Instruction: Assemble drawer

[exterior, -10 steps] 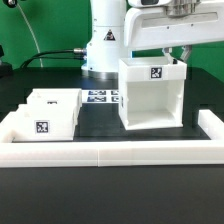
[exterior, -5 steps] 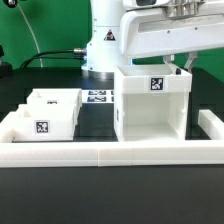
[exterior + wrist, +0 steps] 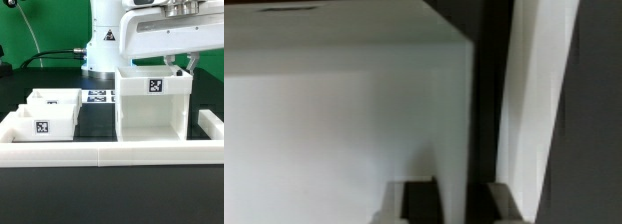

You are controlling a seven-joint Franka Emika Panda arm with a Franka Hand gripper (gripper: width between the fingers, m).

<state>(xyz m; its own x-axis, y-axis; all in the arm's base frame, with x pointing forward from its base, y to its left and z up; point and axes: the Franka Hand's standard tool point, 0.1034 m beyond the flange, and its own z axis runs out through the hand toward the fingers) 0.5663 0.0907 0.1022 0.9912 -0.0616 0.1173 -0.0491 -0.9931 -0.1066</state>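
While gripper pinches its wall | box nearer than before | trays unmoved

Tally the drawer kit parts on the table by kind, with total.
Tall white plastic hollow box: 1
Small white plastic trays: 2
Total: 3

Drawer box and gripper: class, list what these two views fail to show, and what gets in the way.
Exterior view: the fingertips of the gripper, hidden behind the drawer box wall.
Wrist view: whether the fingers pinch that wall; they are blurred and cut off by the picture edge.
Exterior view: any knobs on the two trays; too small to tell.
Exterior view: part of the marker board, behind box and trays.
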